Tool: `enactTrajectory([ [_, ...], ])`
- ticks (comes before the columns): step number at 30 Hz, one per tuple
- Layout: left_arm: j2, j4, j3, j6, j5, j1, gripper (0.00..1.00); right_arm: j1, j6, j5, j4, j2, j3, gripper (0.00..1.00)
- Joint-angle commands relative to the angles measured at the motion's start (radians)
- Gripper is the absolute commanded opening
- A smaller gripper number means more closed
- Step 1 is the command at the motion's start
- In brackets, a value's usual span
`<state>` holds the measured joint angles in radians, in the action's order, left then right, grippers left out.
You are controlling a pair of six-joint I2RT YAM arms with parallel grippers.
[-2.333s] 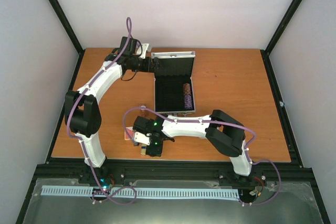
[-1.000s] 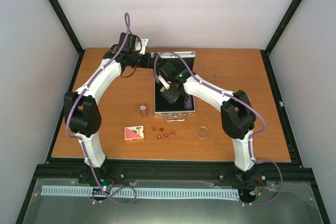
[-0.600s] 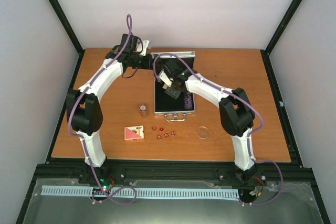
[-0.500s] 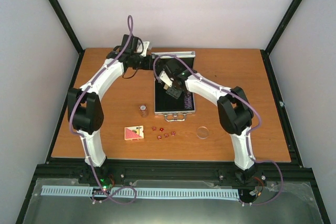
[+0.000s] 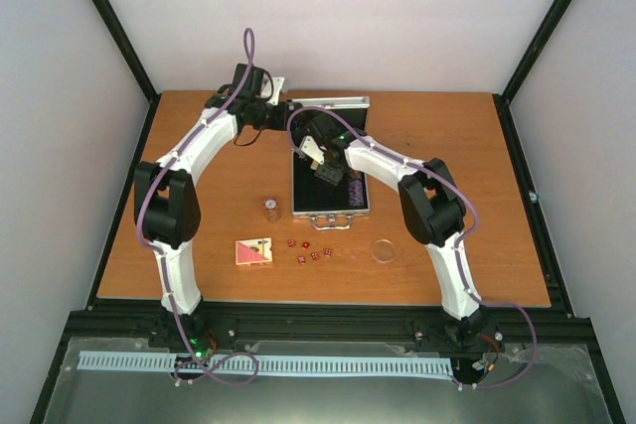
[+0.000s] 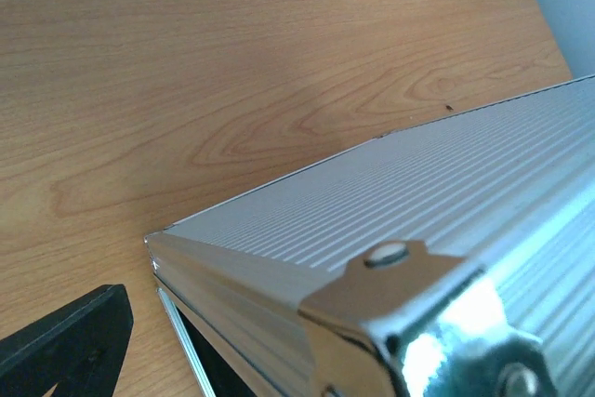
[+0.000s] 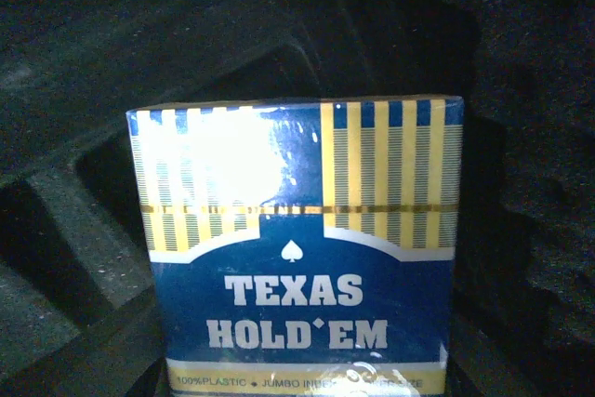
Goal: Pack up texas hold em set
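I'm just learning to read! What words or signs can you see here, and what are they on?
"TEXAS HOLD'EM", below a white spade sign: on the blue card box.
"100%PLASTIC • JUMBO IN...": on the box's bottom strip; the rest is blurred and cut off.
Red card deck on the table: print too small to read.
Silver case: no words show.

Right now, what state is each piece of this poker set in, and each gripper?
Case: open, lid upright at the back.
Blue deck: inside the case, over its black lining.
Red deck: flat on the table.
Chip stack: upright on the table.
Dice: loose on the table.
Clear disc: flat on the table.
Left gripper: at the lid's left edge, grip unclear.
Right gripper: down in the case, grip unclear.
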<state>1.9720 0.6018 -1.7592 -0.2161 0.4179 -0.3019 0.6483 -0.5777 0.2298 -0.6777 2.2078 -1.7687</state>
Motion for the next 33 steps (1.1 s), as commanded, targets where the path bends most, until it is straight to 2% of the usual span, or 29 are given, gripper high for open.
enactTrajectory([
  [1,0.013,0.02,-0.042,0.013,0.012,0.0,1.0,-0.02,-0.015,0.031,0.036,0.021,-0.044,0.48],
  [7,0.027,0.017,-0.042,0.007,0.02,0.004,1.0,-0.019,-0.024,0.063,0.061,0.055,-0.046,0.62],
  [13,0.037,0.016,-0.043,0.008,0.022,0.012,1.0,-0.021,-0.024,0.087,0.074,0.086,-0.067,0.66],
  [16,0.042,0.017,-0.045,0.006,0.023,0.015,1.0,-0.021,-0.017,0.077,0.069,0.088,-0.071,0.77],
  [23,0.045,0.016,-0.046,0.007,0.025,0.022,1.0,-0.021,0.022,0.06,0.072,0.047,-0.046,0.91],
  [25,0.045,0.019,-0.046,0.006,0.025,0.024,1.0,-0.021,0.047,0.044,0.081,0.022,-0.037,0.99],
  [33,0.041,0.021,-0.051,0.008,0.024,0.03,1.0,-0.021,0.285,0.034,-0.017,-0.026,-0.132,1.0],
])
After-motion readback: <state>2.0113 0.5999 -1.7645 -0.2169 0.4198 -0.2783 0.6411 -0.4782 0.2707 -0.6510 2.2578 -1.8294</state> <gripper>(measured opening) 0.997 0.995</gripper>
